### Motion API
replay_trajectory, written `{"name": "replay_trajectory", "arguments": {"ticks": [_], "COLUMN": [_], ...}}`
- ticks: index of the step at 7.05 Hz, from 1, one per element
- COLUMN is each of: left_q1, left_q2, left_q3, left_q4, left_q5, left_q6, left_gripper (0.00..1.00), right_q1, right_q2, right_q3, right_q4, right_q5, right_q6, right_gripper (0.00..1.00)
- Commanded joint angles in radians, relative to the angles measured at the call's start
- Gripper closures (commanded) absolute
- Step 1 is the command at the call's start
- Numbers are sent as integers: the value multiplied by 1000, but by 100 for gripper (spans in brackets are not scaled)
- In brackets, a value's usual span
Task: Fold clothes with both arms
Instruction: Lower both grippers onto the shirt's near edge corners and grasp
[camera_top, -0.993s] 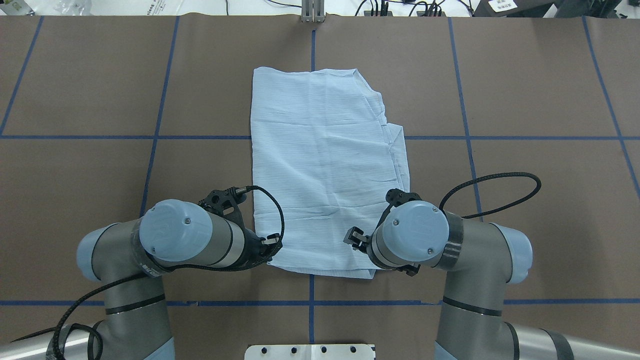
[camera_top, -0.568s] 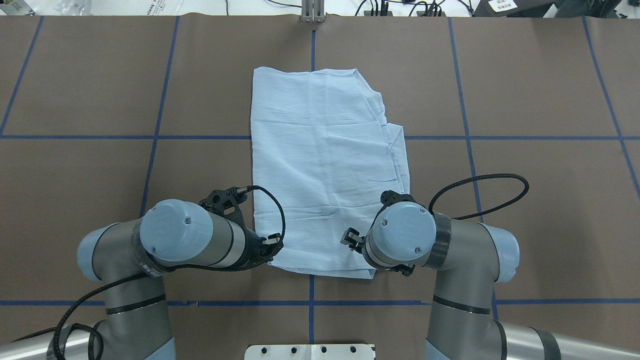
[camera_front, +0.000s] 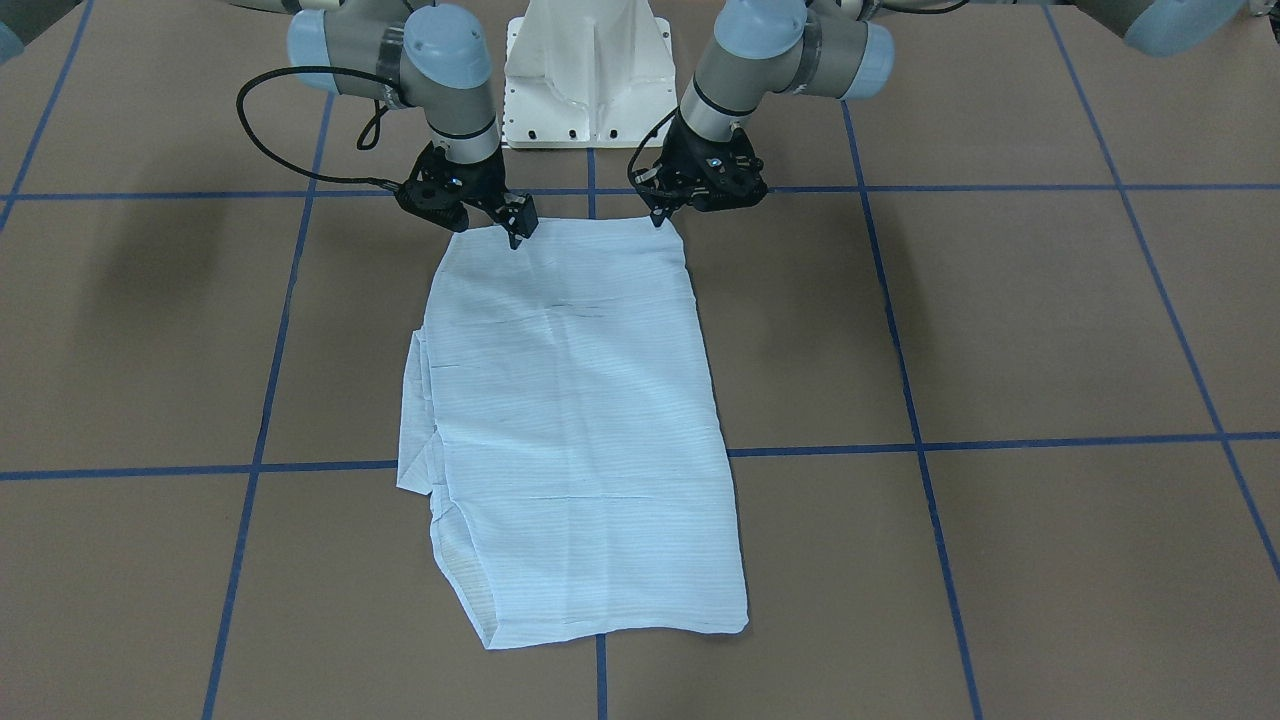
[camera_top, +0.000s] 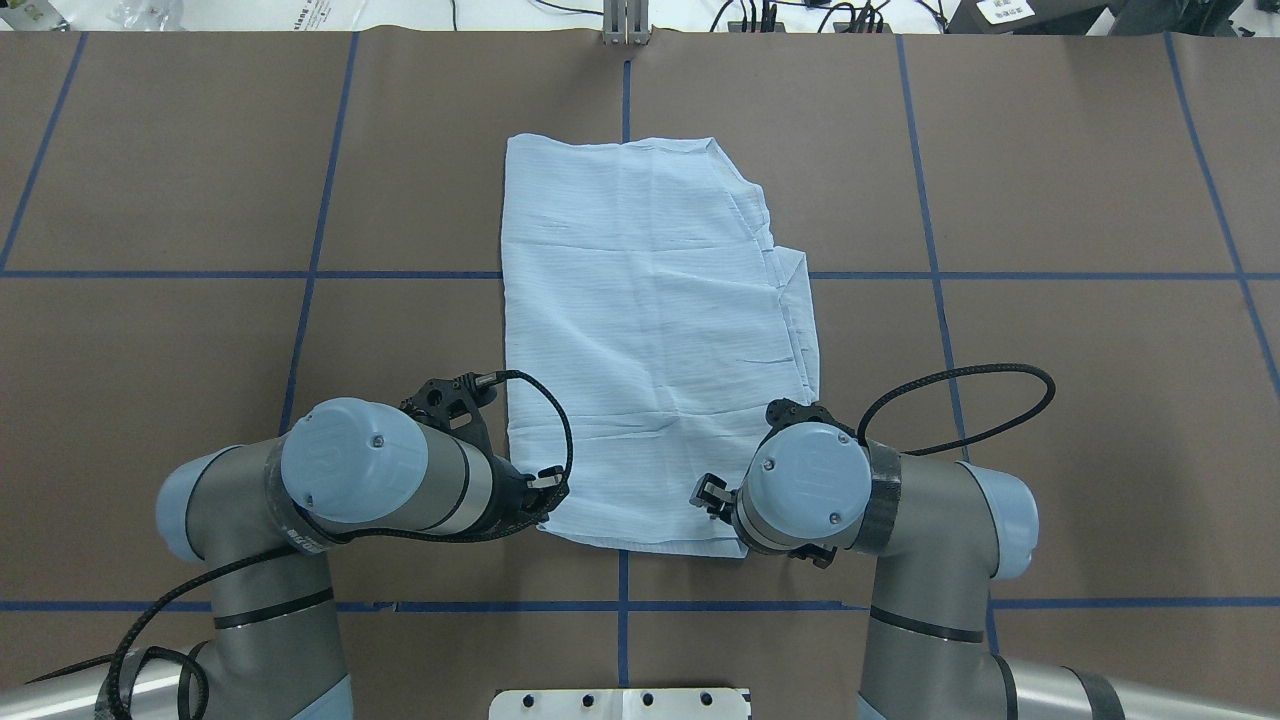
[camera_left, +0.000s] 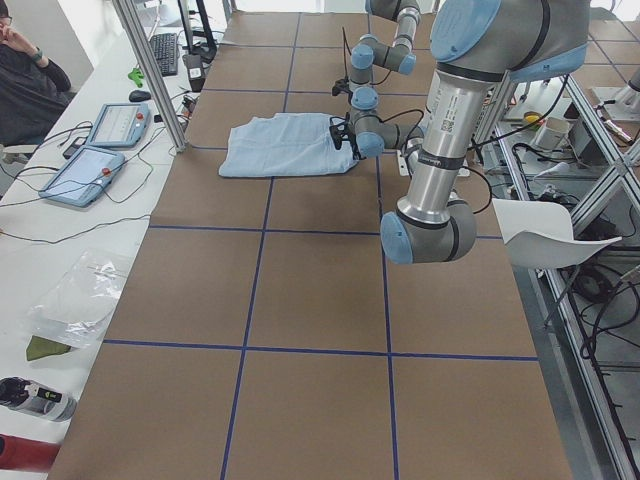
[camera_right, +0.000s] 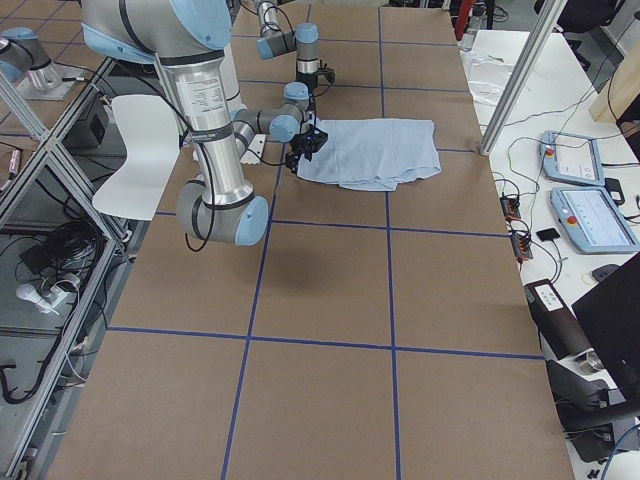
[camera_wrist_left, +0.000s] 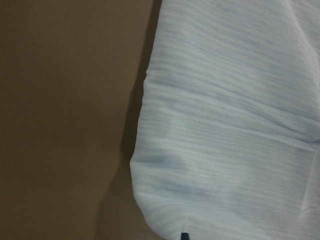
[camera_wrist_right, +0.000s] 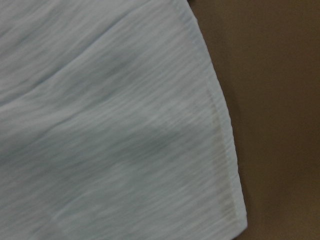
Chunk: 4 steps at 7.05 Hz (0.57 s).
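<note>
Front-facing view: a thin pale-blue, finely striped shirt (camera_front: 570, 420) is laid flat on the brown desk (camera_front: 1000, 330) with blue tape grid lines. It is folded to a long rectangle, just in front of the white pedestal base (camera_front: 588, 70). The black two-finger left gripper (camera_front: 662, 212) is set at the shirt's robot-side corner. The black two-finger right gripper (camera_front: 515, 228) is touching the same edge near the other corner.

Overhead view: both grippers are seen at the shirt's near edge, partly hidden by the wrists. The left pair of jaws is pressed together, and the right pair is spread wide. Layered edges are stepped along the shirt's right side.

Side views: the shirt is seen far along the desk.

Left wrist view: a rounded shirt corner is shown over the desk, with shadow under its edge.

Right wrist view: a hemmed shirt corner is shown.
</note>
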Motion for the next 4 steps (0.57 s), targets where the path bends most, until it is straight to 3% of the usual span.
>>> {"name": "replay_trajectory", "arguments": {"ticks": [1,4], "left_q1": [0,0], "left_q2": [0,0], "left_q3": [1,1], "left_q4": [0,-2], "left_q5": [0,2], "left_q6": [1,1], "left_gripper": [100,100], "right_q1": [-7,-7], "right_q2": [-1,2], "right_q3": [-5,-8], "right_q4": [0,1], "right_q5": [0,0], "right_q6": [0,-3], "right_gripper": [11,40]}}
